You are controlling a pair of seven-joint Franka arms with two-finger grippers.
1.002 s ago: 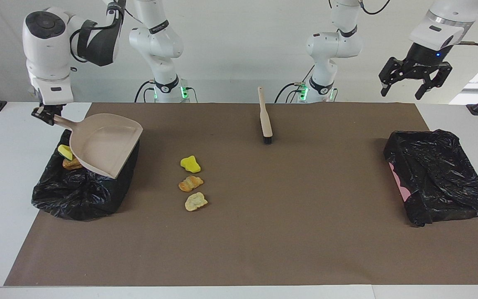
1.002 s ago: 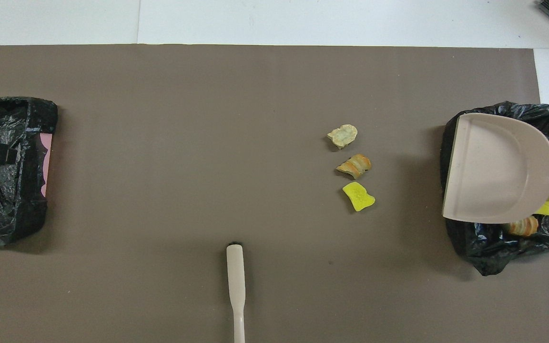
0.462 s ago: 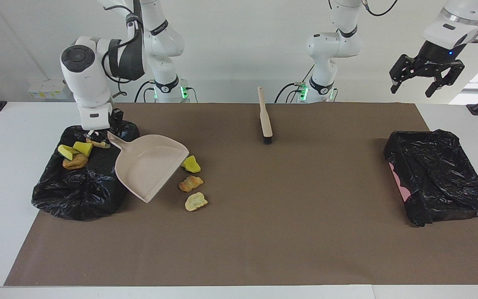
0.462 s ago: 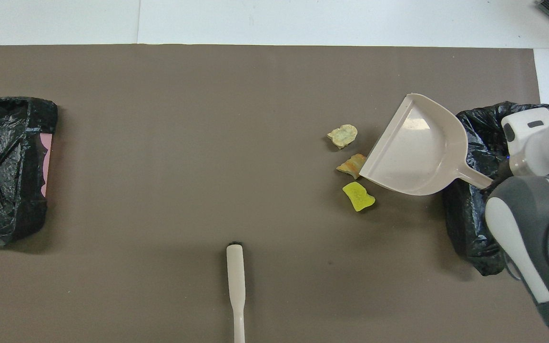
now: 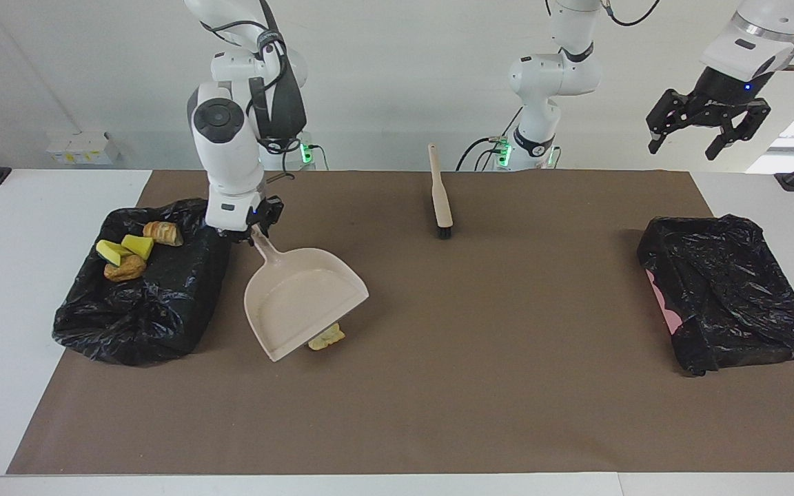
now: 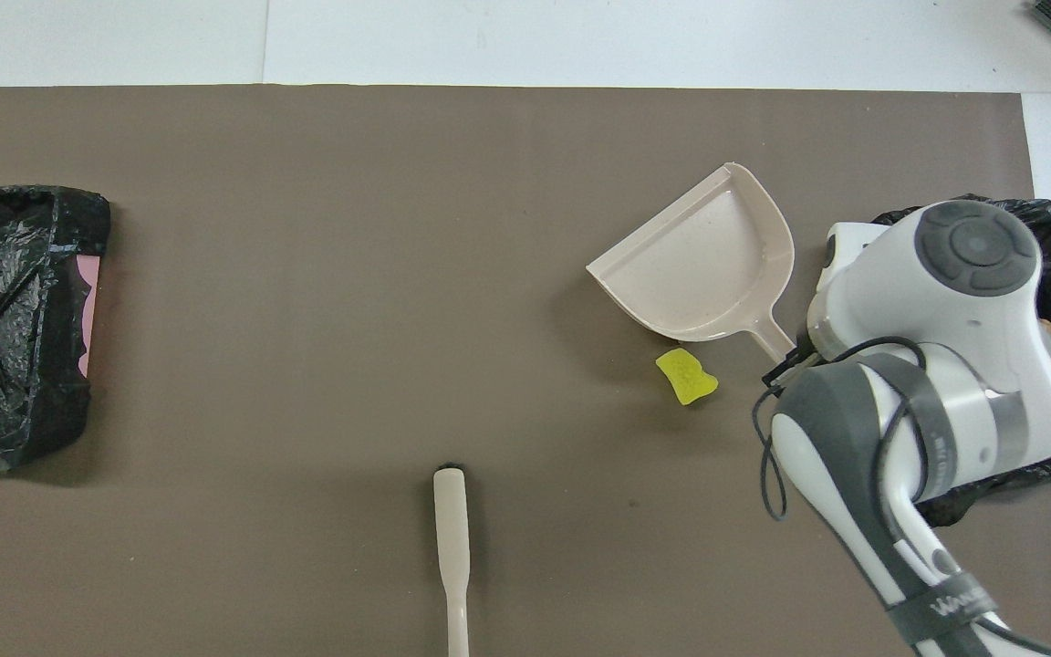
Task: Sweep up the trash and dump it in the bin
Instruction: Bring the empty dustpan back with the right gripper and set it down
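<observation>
My right gripper (image 5: 257, 231) is shut on the handle of the beige dustpan (image 5: 304, 300), which it holds tilted just over the loose trash on the mat; it also shows in the overhead view (image 6: 703, 269). A pale bread-like piece (image 5: 328, 337) peeks out under its lip. A yellow chunk (image 6: 687, 376) lies beside the pan; other loose pieces are hidden under it. Several pieces (image 5: 136, 246) lie in the black-lined bin (image 5: 135, 317) at the right arm's end. The beige brush (image 5: 440, 196) lies near the robots. My left gripper (image 5: 707, 127) waits open, high over the left arm's end.
A second black-lined bin (image 5: 728, 289) with a pink edge stands at the left arm's end of the brown mat (image 5: 507, 386). The right arm's white body (image 6: 936, 365) covers much of the nearer bin in the overhead view.
My right arm has carried the dustpan from over the bin, toward the middle of the mat, and swung it over the loose pieces. The pieces in the bin now show. The left gripper shifted slightly sideways.
</observation>
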